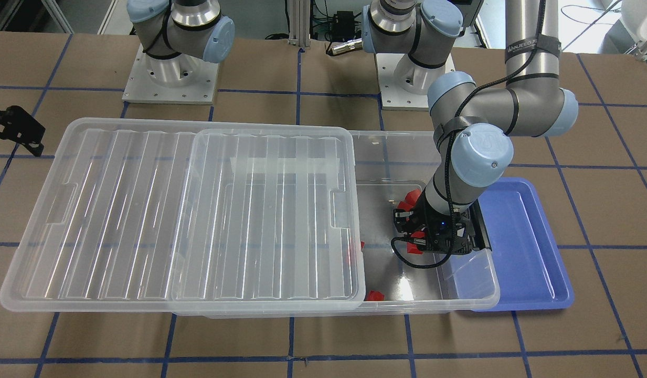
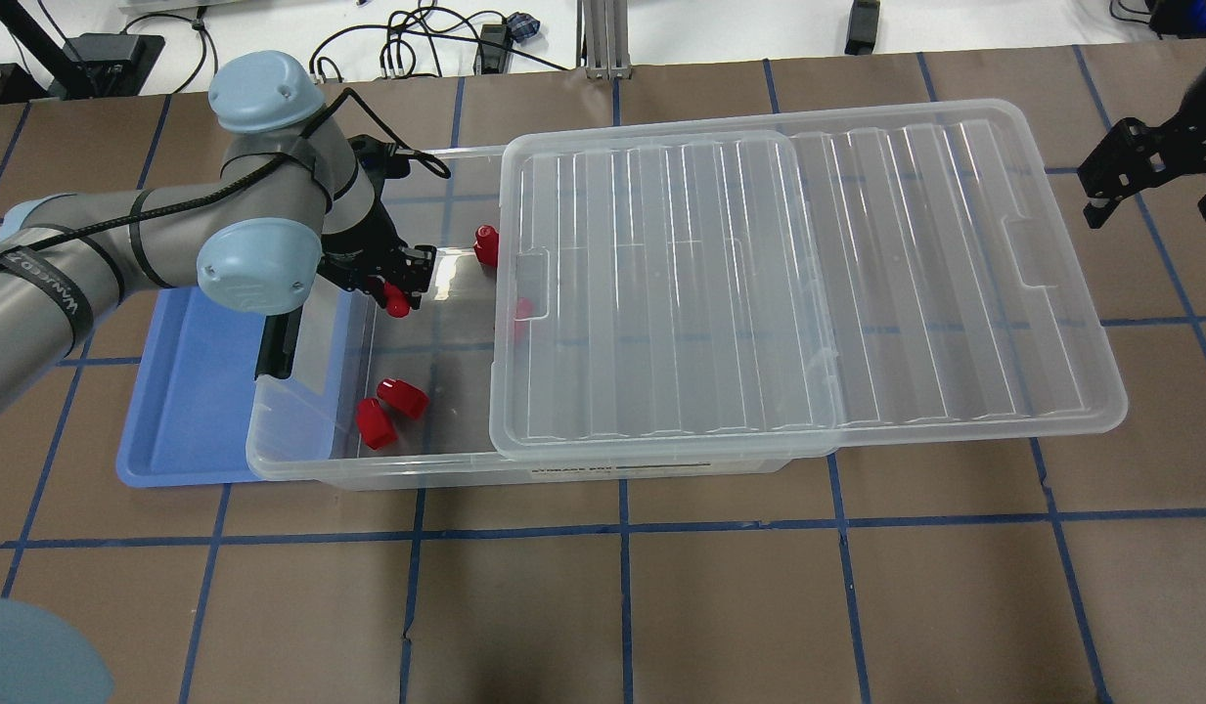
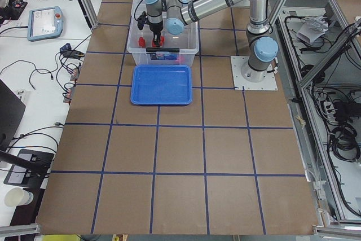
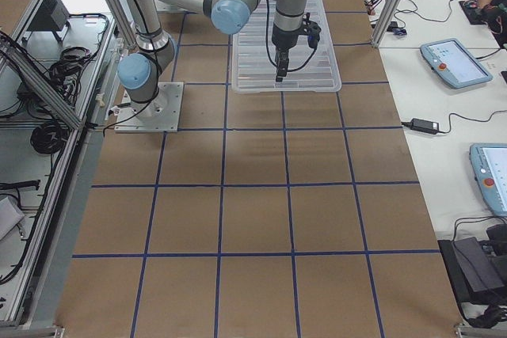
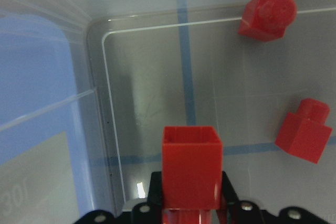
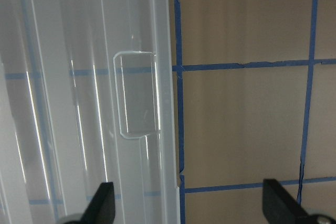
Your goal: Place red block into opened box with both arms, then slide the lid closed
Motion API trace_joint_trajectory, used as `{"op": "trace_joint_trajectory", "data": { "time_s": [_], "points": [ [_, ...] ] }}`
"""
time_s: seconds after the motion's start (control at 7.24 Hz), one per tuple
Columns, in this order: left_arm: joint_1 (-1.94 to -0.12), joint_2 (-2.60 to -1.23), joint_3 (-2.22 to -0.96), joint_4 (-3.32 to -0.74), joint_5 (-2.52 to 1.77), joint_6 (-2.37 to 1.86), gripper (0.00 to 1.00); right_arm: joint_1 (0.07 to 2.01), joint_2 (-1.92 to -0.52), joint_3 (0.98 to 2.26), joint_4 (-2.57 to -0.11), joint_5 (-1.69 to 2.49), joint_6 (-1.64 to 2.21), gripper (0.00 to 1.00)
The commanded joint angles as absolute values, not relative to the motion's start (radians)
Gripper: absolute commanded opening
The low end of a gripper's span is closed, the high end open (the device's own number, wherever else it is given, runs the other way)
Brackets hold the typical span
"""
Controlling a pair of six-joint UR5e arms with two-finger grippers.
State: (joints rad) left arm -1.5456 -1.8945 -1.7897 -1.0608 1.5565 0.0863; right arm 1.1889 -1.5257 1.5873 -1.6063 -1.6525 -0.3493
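My left gripper is pinched shut on the red block, low centre of its wrist view, over the open end of the box. I judge it light, hard and slick, so I grip its flat sides. My right gripper gapes empty beside the lid.

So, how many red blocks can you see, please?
5 red blocks: one in the left tool, two together by the box's robot-side wall, one by its far wall, one under the lid's edge. More may hide there.
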Motion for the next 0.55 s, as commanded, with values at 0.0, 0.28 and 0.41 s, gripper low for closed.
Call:
{"op": "trace_joint_trajectory", "data": {
  "time_s": [0.0,0.28,0.41],
  "points": [
    [-1.546,-1.913,-1.825,-1.052,1.552,0.051,0.07,1.189,-1.525,1.589,-1.609,-1.652,-0.341,1.0],
    [-1.546,-1.922,-1.853,-1.046,1.56,0.049,0.14,1.189,-1.525,1.594,-1.643,-1.654,-0.342,1.0],
    [-1.548,-1.93,-1.853,-1.046,1.56,0.045,0.45,1.189,-1.525,1.595,-1.652,-1.654,-0.342,1.0]
  ]
}}
